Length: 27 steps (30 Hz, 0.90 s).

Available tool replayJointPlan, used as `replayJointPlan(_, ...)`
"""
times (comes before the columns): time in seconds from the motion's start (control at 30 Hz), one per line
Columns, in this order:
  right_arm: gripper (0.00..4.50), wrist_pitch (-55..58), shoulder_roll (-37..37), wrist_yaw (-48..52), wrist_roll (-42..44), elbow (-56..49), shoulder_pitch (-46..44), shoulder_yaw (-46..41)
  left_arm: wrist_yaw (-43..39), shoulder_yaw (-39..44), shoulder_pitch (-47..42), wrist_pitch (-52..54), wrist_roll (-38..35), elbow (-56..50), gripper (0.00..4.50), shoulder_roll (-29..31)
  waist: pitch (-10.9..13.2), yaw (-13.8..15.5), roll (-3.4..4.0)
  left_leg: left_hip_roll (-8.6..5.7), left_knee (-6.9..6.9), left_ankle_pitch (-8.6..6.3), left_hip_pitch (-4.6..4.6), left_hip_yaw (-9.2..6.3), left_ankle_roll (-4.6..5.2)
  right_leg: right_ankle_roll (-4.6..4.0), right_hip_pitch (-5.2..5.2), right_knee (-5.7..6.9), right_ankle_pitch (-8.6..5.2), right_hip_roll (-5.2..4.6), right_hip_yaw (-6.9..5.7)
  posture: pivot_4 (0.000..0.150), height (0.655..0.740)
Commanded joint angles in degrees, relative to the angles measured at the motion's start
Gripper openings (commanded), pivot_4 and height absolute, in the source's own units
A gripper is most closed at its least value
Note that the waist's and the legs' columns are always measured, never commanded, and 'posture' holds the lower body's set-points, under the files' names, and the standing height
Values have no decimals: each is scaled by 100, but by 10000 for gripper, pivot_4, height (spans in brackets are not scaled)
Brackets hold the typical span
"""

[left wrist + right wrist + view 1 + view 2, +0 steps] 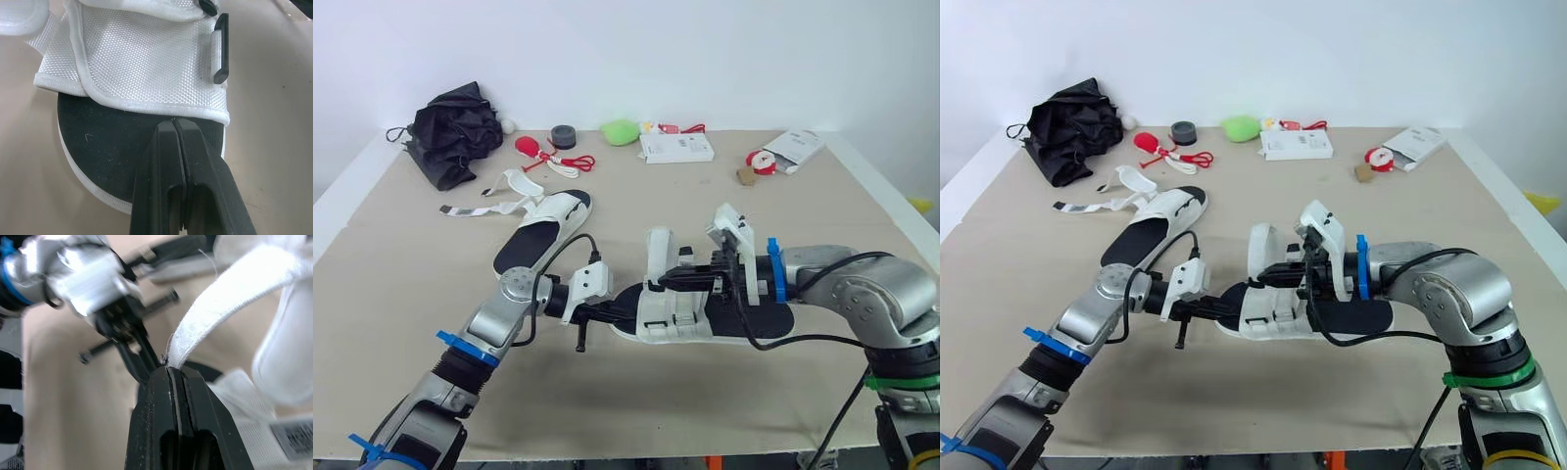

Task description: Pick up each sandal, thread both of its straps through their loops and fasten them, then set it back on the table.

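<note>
Sandal no. 1 (671, 323) is seen lying flat on the table (803, 392), near the front edge at centre, btwn both grippers. Sandal no. 2 (540, 233) is set further back and to the left, well apart, w/ its straps lying loose on the tabletop. A black fabric bundle (455, 132) is found at the far left corner, and a white box (675, 147) near the far edge. L gripper (174, 122) is held over the black insole (112, 142) at the left end of sandal no. 1. Its fingers are pressed fully together, tips touching the hem (146, 105) of the white upper; whether any fabric is pinched cannot be told. R gripper (167, 367) is closed tight, w/ the end of a white strap (230, 298) clamped at its tips, the strap being raised above sandal no. 1
</note>
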Motion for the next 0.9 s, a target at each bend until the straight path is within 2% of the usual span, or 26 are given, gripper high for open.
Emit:
replayJointPlan(0.03, 521, 329, -226, 401, 155, -49, -83, 71, 106, -278, 240, 157, 370, 441, 0, 85, 0, 2, 0, 0, 0, 0, -2, 0, 1, -1, 0, 0, 1, -1, 0, 1500, 7400)
replayJointPlan(0.3, 521, 1327, -265, 740, 915, -61, -172, -112, 143, -272, 299, 130, 377, 433, 0, 83, -1, 1, 3, 0, 2, 0, 3, 0, 1, 4, 1, -1, 3, -2, -1, 1500, 7400)
replayJointPlan(0.6, 521, 1117, 14, 544, 111, 619, -524, 519, 185, -265, 330, 145, 367, 390, 0, 83, -3, -1, 6, 0, 6, 1, 1, 3, 2, 3, 0, -2, 3, -4, 1, 1500, 7400)
replayJointPlan(0.83, 521, 1442, -31, 1321, 735, 1105, -1206, -35, 220, -250, 370, 177, 353, 348, 0, 101, -3, 0, 7, 0, 11, 3, -2, 5, 6, -2, -1, -2, 7, -5, 2, 1500, 7400)
replayJointPlan(0.9, 521, 1290, -5, 1228, 457, 1262, -1234, 100, 232, -237, 378, 190, 348, 340, 0, 101, -4, 0, 7, 0, 6, 0, -1, 3, 7, -8, 0, -2, 16, -5, 0, 1500, 7400)
